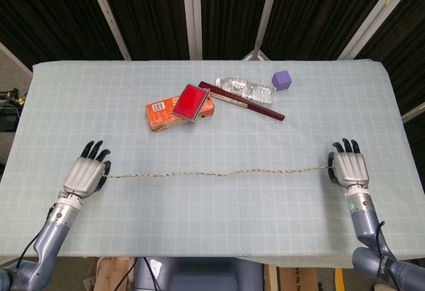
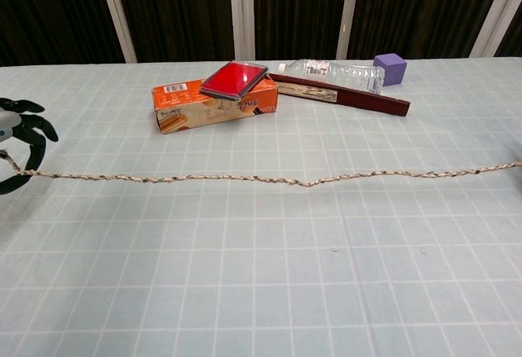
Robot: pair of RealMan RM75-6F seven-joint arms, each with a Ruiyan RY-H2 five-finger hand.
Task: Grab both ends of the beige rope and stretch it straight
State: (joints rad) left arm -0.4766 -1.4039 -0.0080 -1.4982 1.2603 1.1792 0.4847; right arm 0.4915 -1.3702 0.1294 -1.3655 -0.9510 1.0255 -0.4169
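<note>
The beige rope (image 1: pixel 219 172) lies almost straight across the table, with a slight dip near its middle (image 2: pixel 306 182). My left hand (image 1: pixel 85 173) pinches the rope's left end near the table's left side; in the chest view only its dark fingers (image 2: pixel 23 129) show at the left edge. My right hand (image 1: pixel 349 167) holds the rope's right end near the right side. The chest view cuts the right hand off, and the rope runs out of that frame at the right.
Behind the rope stand an orange box (image 1: pixel 166 114) with a red case (image 1: pixel 190 101) on it, a clear water bottle (image 1: pixel 249 90), a dark red flat stick (image 1: pixel 255 106) and a purple cube (image 1: pixel 281 80). The table's front edge (image 1: pixel 212 254) is near both forearms.
</note>
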